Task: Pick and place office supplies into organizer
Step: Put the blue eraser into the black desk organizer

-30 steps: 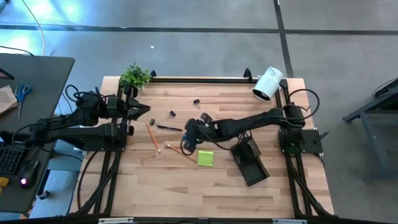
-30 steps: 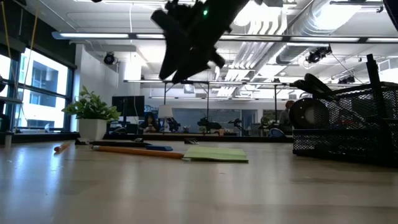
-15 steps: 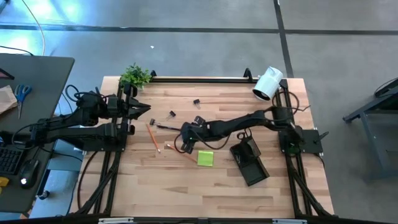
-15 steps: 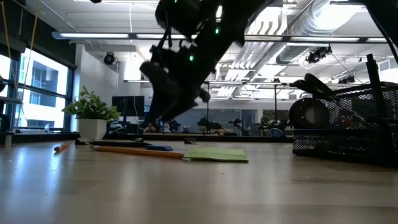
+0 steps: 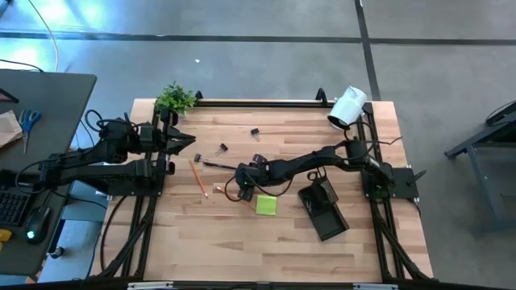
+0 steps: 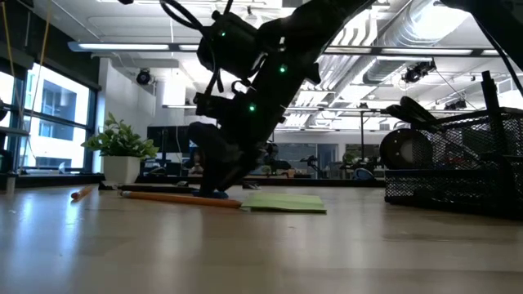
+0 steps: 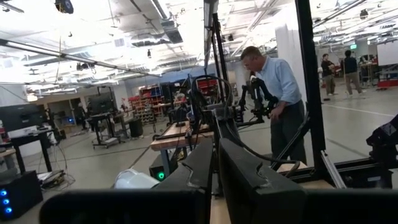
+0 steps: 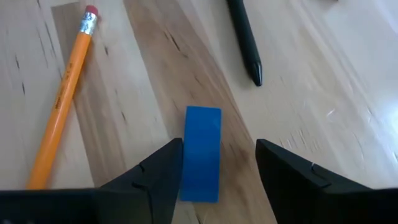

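Right gripper (image 8: 214, 180) stands low over the table (image 5: 282, 250) with its jaws spread wide on either side of the small blue piece (image 8: 202, 152), holding nothing. That piece lies flat on the wood, just beside the lime-green sticky-note pad (image 5: 266, 205), between the orange pencil (image 8: 62, 99) and a dark pen (image 8: 245, 40). Organizer (image 5: 322, 209) sits on the pad's far side from the piece. Left gripper (image 5: 187, 140) waits shut near the plant (image 5: 175, 97), empty.

Small piece (image 8: 201, 153) between pincer (image 8: 217, 171) fingers
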